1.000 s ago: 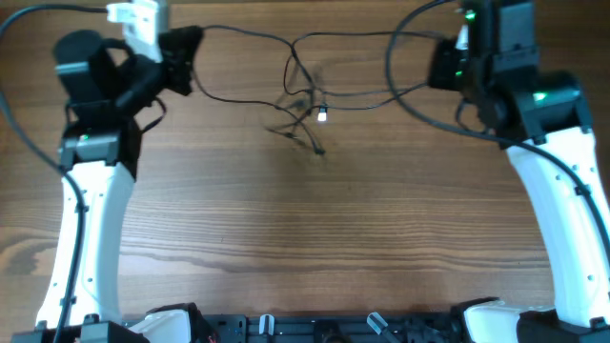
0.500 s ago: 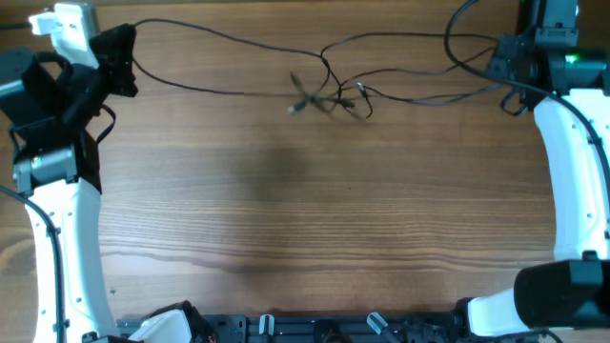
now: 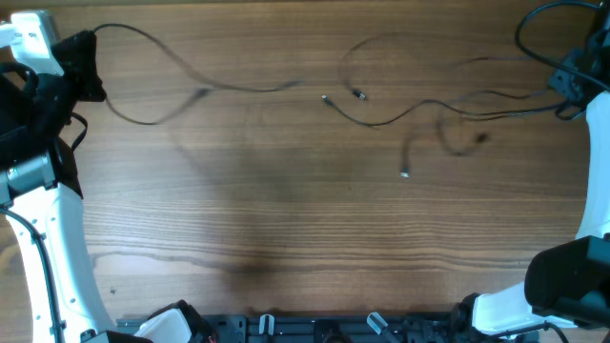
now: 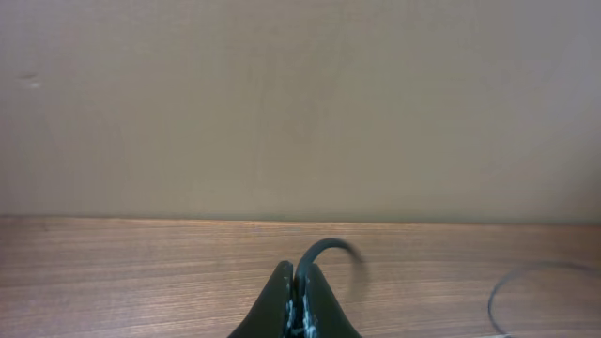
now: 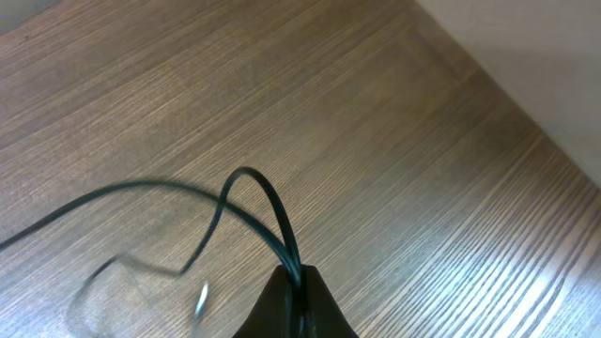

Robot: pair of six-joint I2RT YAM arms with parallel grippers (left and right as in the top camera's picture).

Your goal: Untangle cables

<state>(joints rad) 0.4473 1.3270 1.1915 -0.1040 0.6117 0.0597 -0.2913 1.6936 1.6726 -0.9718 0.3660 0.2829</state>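
Three thin black cables hang in the air above the back of the wooden table. One cable (image 3: 238, 89) runs from my left gripper (image 3: 84, 59) at the far left edge toward the middle. The other two cables run from my right gripper (image 3: 569, 88) at the far right edge, with a small pale plug (image 3: 405, 173) hanging loose. In the left wrist view my left gripper (image 4: 299, 282) is shut on a cable (image 4: 324, 247) that arcs up out of it. In the right wrist view my right gripper (image 5: 299, 277) is shut on two strands of cable (image 5: 254, 183).
The table's back edge meets a plain wall (image 4: 300, 113) right behind the left gripper. A table corner and edge (image 5: 488, 84) lie close to the right gripper. The arm bases (image 3: 286, 329) line the front edge.
Both arms have swung outward to the table's sides. The tangle in the middle has been pulled apart, and the cables now hang in long loose runs.
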